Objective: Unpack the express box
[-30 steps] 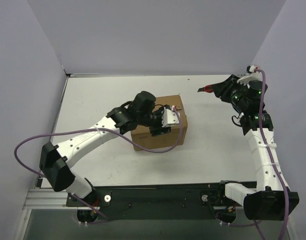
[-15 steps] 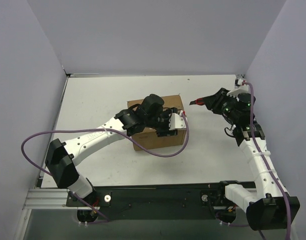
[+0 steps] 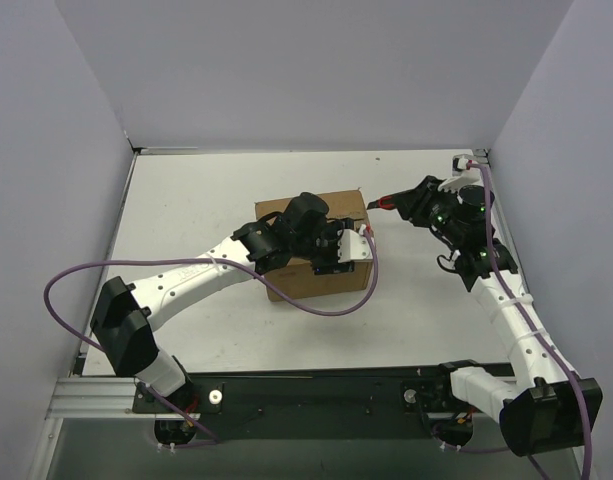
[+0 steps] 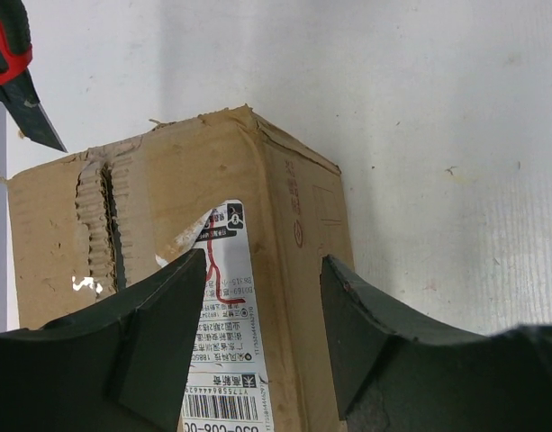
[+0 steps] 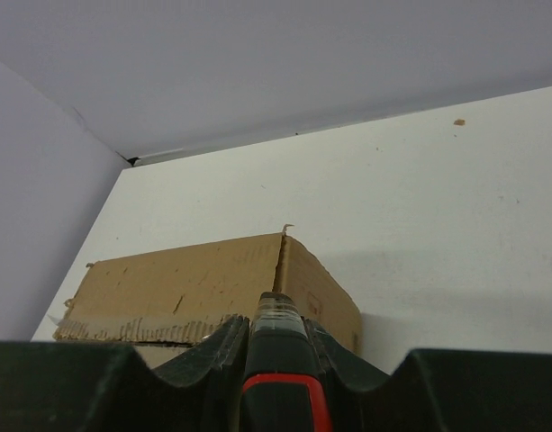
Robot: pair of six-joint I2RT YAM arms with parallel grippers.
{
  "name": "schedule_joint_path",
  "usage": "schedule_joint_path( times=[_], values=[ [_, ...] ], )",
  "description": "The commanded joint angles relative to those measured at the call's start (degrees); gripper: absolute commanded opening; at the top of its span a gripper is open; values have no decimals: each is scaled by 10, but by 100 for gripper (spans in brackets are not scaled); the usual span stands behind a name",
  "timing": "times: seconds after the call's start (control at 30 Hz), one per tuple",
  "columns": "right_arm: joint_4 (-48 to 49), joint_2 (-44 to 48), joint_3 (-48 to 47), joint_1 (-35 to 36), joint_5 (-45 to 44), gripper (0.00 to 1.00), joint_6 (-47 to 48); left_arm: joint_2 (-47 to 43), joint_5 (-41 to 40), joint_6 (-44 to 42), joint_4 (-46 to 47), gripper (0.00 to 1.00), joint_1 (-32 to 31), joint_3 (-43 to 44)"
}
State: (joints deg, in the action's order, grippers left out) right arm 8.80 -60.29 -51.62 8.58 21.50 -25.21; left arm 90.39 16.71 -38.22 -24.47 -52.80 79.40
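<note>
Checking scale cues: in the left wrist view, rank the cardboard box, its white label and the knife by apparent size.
1. express box
2. white label, partly behind the left hand
3. knife, smallest as seen, though the frame edge crops it

White counter fills the middle of the top view. One brown cardboard box sits flat on it near the centre of the frame, turned slightly askew to the counter's edges. In the upper right of the right wrist view, a tiny brown crumb lies on the bare surface, well apart from the box.
</note>
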Motion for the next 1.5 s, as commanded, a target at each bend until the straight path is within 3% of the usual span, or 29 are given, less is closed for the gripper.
schedule_joint_path(
  times=[0.0, 0.8, 1.0, 1.23, 1.47],
  values=[
    [54, -8, -16, 10, -28, 0, 25, -1, -3, 1, 34, 63, 2, -3],
    [-6, -1, 0, 25, -7, 0, 32, 21, -35, 39, 68, 61, 2, 2],
    [-38, 8, -1, 25, -8, 0, 37, 37, -68, 43, 79, 57, -5, 15],
    [-41, 5, 4, 25, -8, 0, 37, 58, -51, 52, 115, 53, -15, 36],
    [-54, 12, 5, 25, -12, 0, 41, 106, -109, 93, 149, 52, -18, 73]
  ],
)
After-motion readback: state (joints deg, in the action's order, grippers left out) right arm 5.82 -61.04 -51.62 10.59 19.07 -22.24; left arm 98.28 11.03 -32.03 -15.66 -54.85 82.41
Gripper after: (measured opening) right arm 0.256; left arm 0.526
